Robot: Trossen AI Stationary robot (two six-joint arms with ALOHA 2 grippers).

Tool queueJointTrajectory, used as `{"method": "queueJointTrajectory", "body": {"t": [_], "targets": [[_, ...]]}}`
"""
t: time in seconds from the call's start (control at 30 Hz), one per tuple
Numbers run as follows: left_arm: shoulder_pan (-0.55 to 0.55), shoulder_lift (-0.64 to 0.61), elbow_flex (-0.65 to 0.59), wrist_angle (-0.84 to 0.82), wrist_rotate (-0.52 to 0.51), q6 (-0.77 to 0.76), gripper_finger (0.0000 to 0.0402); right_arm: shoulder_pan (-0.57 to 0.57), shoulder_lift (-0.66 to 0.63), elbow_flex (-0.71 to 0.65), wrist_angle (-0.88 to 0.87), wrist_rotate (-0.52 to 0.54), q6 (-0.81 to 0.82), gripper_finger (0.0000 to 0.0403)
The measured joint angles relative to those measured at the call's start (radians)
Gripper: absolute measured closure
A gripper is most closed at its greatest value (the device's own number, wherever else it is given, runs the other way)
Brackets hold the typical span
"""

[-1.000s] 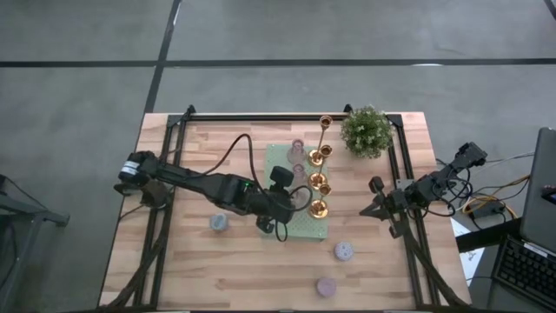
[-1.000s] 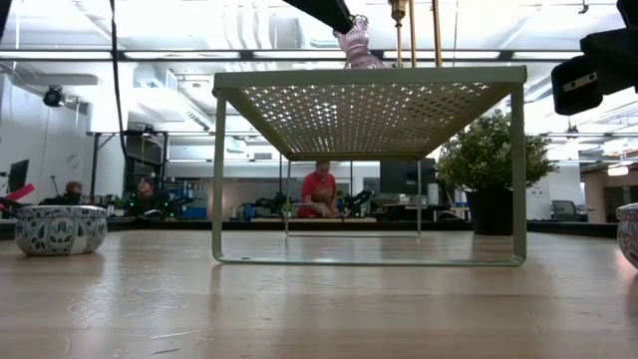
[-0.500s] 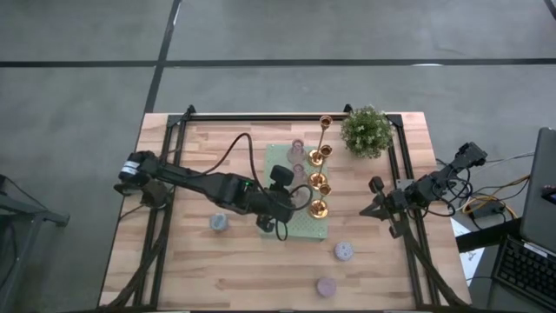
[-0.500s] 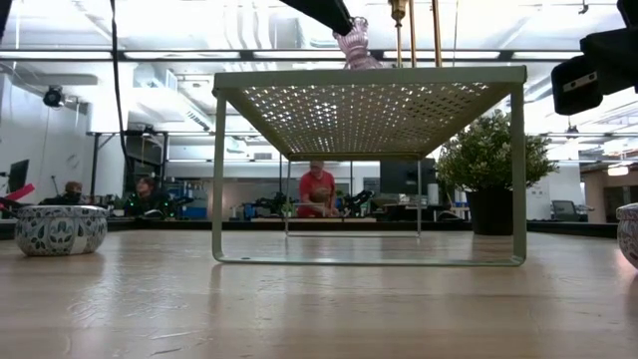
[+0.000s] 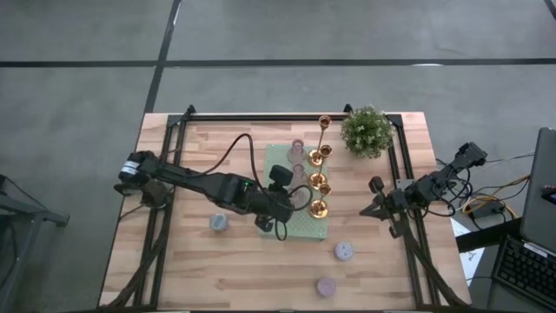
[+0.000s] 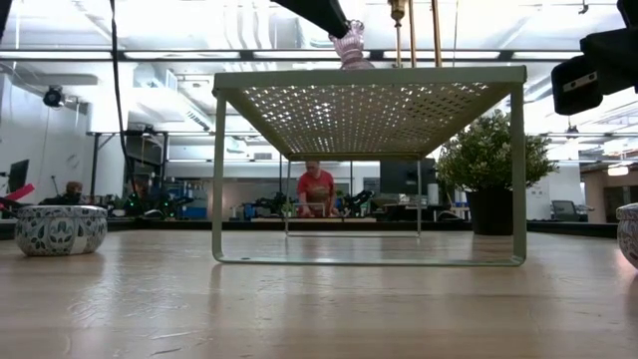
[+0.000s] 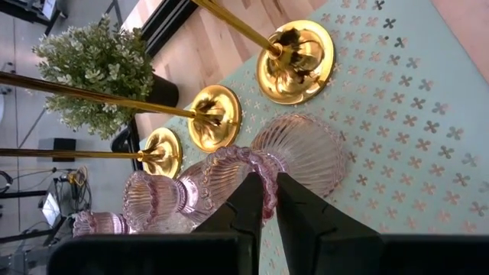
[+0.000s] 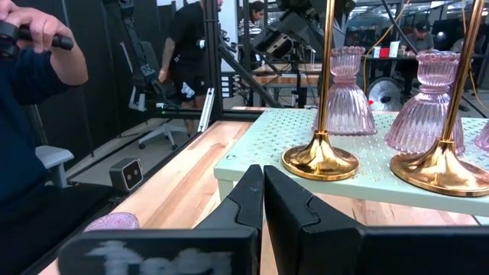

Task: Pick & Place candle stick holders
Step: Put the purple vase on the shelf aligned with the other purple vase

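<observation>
Left gripper [image 7: 263,200], jaws clamped on a pink glass holder [image 7: 294,153]'s rim on the green stand [image 5: 304,228], gold holders [image 5: 318,184] crowding right; right gripper [image 5: 375,209] jaws together beyond.

The left arm is stretched from its base at the left edge of the desk [image 5: 191,269] toward the middle, its links raised high in a nearly straight line, with a cable looped above the forearm. The left gripper [image 5: 291,202] is held at the end of this reach, and its jaws are pinched on the rim of a pink ribbed candle stick holder [image 7: 244,169]. The right arm is kept folded near the right edge of the desk, pointing inward. The right gripper [image 5: 375,209] is held raised there, its jaws pressed fully together with nothing between them.
</observation>
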Motion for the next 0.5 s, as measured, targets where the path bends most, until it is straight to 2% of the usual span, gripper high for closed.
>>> {"method": "queueJointTrajectory", "body": {"t": [0.5], "targets": [[0.0,0.0,0.0,0.007,0.003,0.0,0.0366,0.0,0.002,0.0,0.0,0.0,0.0,0.0394]]}}
